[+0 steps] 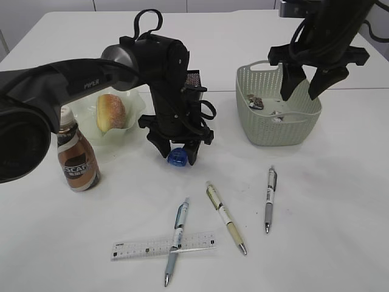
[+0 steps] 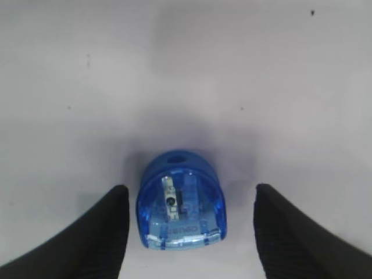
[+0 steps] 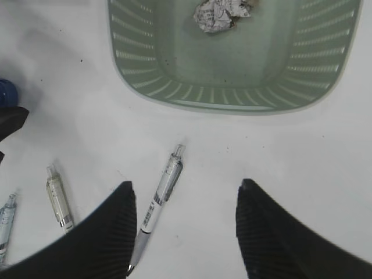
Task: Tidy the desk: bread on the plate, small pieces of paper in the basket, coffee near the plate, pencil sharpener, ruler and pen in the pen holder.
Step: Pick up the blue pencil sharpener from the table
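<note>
A blue pencil sharpener (image 1: 177, 157) (image 2: 181, 200) lies on the white table between the fingers of my left gripper (image 1: 176, 154) (image 2: 190, 189). That gripper is open, with a gap on each side of the sharpener. My right gripper (image 1: 300, 96) (image 3: 186, 185) hangs open and empty over the table in front of the green basket (image 1: 267, 131) (image 3: 139, 64), which holds crumpled paper (image 1: 255, 102) (image 3: 221, 13). Bread (image 1: 110, 112) rests on the plate (image 1: 138, 103), and the coffee bottle (image 1: 76, 155) stands in front of it. A clear ruler (image 1: 146, 247) and three pens (image 1: 176, 240) (image 1: 226, 218) (image 1: 270, 198) lie near the front. The mesh pen holder (image 1: 193, 79) is mostly hidden behind the left arm.
The left arm (image 1: 91, 76) stretches across the left side, passing over the plate. One pen overlaps the ruler. In the right wrist view a white pen (image 3: 160, 203) lies far below the jaws, with another pen (image 3: 58, 197) to its left.
</note>
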Motion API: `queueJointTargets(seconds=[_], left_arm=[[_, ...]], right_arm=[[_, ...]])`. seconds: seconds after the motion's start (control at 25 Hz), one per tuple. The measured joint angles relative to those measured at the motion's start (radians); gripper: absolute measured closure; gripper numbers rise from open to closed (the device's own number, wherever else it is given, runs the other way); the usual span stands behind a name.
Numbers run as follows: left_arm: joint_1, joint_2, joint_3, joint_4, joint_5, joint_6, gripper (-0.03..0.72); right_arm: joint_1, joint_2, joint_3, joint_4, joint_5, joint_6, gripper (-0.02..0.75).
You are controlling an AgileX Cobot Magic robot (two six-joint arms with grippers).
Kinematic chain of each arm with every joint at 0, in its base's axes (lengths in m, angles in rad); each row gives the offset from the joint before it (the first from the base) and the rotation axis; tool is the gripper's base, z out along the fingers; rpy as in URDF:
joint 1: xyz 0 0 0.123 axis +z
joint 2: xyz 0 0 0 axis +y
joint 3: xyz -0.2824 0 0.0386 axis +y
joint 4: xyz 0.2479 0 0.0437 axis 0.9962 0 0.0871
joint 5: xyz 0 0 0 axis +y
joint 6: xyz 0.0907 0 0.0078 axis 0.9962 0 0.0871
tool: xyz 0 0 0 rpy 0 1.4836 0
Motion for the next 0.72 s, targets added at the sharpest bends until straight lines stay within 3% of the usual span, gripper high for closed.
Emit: queueJointTargets(seconds=[0.4, 0.6, 0.72], left_arm=[[0.000, 0.018, -0.003, -0.007, 0.002, 0.000, 0.207], [0.000, 0.019, -0.005, -0.007, -0.003, 0.000, 0.348], [0.000, 0.019, -0.005, -0.007, -0.003, 0.000, 0.365]], right_arm=[[0.000, 0.000, 0.000, 0.000, 0.000, -0.002, 0.334], [0.000, 0.000, 0.000, 0.000, 0.000, -0.002, 0.334], [0.000, 0.000, 0.000, 0.000, 0.000, -0.002, 0.334]])
